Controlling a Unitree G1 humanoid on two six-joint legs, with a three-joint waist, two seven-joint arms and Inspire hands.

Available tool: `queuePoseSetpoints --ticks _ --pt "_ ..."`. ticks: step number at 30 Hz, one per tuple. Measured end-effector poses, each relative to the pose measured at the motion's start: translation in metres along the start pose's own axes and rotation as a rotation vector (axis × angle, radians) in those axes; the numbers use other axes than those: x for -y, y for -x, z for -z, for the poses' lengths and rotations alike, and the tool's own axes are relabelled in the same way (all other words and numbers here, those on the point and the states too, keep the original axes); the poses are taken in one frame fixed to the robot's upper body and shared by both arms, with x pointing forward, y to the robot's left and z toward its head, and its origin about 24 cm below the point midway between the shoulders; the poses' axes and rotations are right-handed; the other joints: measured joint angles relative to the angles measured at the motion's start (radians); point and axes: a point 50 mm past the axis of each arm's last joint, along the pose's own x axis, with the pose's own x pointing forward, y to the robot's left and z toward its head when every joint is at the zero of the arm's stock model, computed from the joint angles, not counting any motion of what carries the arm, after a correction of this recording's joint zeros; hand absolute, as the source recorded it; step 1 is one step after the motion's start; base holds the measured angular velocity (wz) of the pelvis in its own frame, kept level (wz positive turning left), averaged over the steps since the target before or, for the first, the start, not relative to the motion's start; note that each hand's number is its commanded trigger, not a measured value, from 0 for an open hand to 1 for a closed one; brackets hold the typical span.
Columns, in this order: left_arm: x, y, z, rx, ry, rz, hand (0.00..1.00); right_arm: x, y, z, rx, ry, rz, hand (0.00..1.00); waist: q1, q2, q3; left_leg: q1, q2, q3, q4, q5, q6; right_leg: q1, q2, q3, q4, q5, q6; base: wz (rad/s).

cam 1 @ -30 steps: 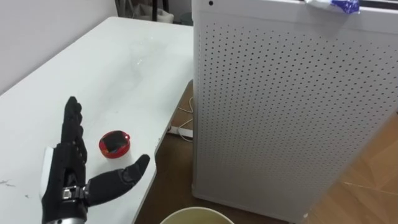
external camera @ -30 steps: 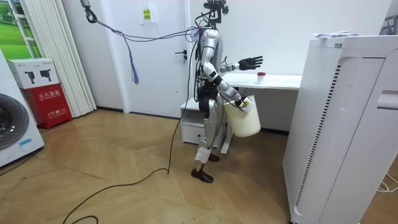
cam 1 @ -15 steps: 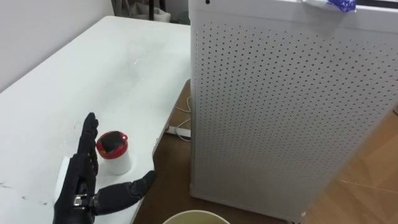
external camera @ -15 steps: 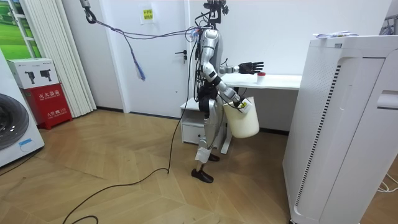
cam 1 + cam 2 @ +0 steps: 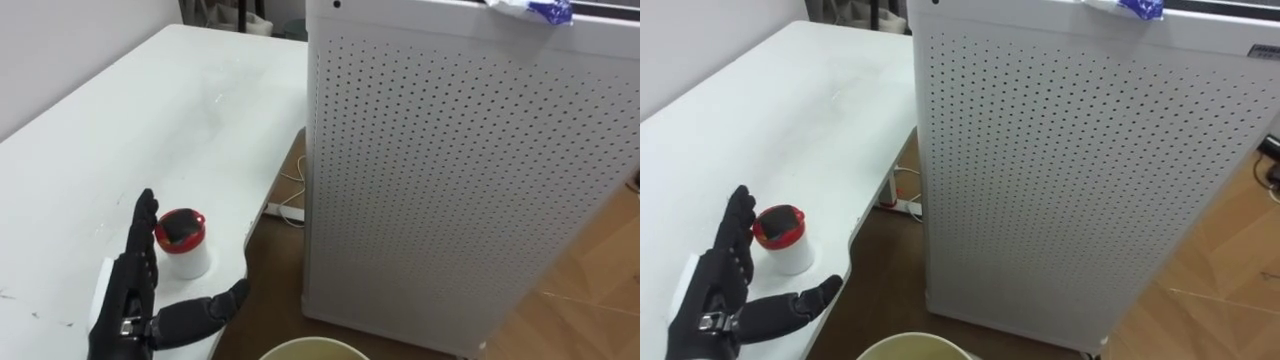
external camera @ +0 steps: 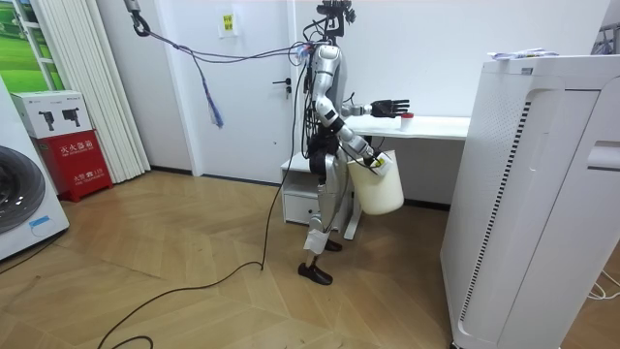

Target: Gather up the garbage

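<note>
Step in hand: reaching for the garbage, grasp not made yet. The robot stands at the end of the white bench (image 5: 120, 130), side-on to the room view, left arm stretched out over the top.

The left hand (image 5: 125, 305) is open, with straight fingers (image 5: 143, 225) and the thumb spread wide. It sits just beside a small white cup (image 5: 183, 243) with a red lid. The fingers are along the cup's left side and the thumb is below it, toward the bench edge. Can't tell if the fingers are touching it; nothing is curled round it. The cup is upright on the bench, near the front edge.

The right hand (image 6: 374, 159) is low at the robot's side, at the top of a cream bucket (image 6: 380, 189). It's too small there to tell its grip. The bucket rim also shows at the bottom of the eye views.

More garbage, probably: a crumpled white-and-blue wrapper (image 5: 530, 8) on top of the tall perforated cabinet (image 5: 450, 170), well apart from the hand.

Next move, as I judge it: slide the hand right so the cup sits between fingers and thumb, close, lift, and carry it over the bucket. The cup is light and near the edge, so a careless nudge could tip it off.
</note>
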Motion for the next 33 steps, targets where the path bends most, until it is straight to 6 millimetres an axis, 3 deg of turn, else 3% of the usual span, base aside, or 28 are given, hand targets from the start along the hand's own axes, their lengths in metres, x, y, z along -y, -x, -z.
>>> queuePoseSetpoints --ticks 18,33 --pt "-0.010 0.000 0.000 -0.001 0.018 -0.161 0.00 -0.001 0.003 0.005 -0.014 -0.006 -0.004 1.00 0.004 0.012 0.0012 0.016 -0.001 0.003 -0.013 0.001 0.000 0.002 0.001 0.014 0.000 0.000 0.000 -0.02" --pt "-0.012 -0.002 -0.001 -0.003 0.038 -0.197 0.00 -0.002 0.002 0.006 -0.020 -0.001 0.018 1.00 -0.002 0.003 0.0034 0.016 0.001 0.008 -0.010 0.001 0.000 0.004 0.002 0.016 0.001 0.000 0.000 0.00"
